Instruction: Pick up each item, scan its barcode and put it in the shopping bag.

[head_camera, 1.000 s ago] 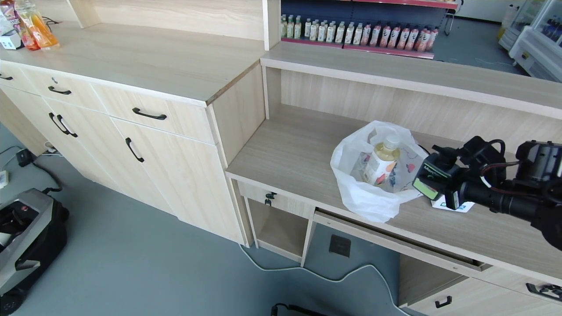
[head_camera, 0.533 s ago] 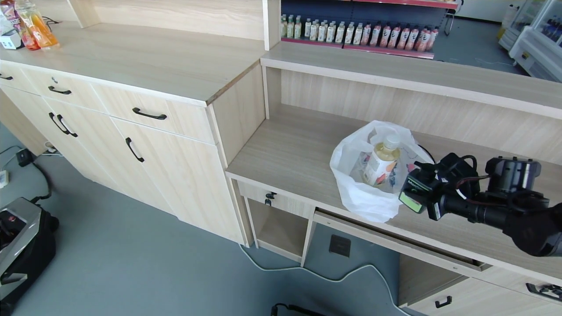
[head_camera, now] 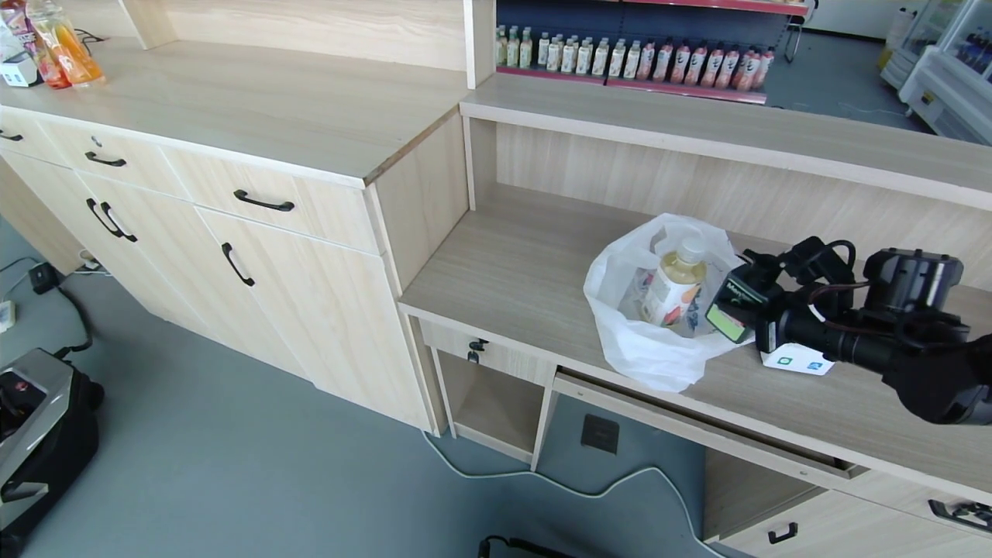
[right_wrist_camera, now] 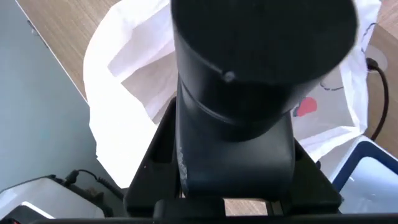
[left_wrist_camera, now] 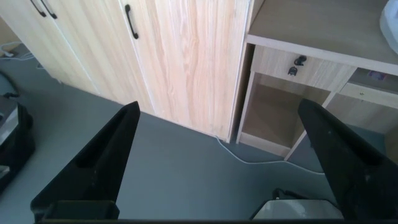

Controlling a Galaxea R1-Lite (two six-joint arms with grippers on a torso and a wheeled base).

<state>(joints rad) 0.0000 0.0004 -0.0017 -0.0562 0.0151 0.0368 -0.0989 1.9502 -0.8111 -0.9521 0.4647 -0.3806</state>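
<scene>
Black green-labelled can (head_camera: 734, 308), clamped by right gripper (head_camera: 758, 316) fingers, should lower gently inside white plastic shopping bag (head_camera: 635, 349); left gripper (left_wrist_camera: 217, 106) fingers apart.

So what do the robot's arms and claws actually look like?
Mostly matt black. The right arm is a chain of round, tube-like sections, with a black joint housing and thin black cables looping over it. The left gripper has two flat black jaws, wedge-shaped and tapering to blunt tips.
</scene>
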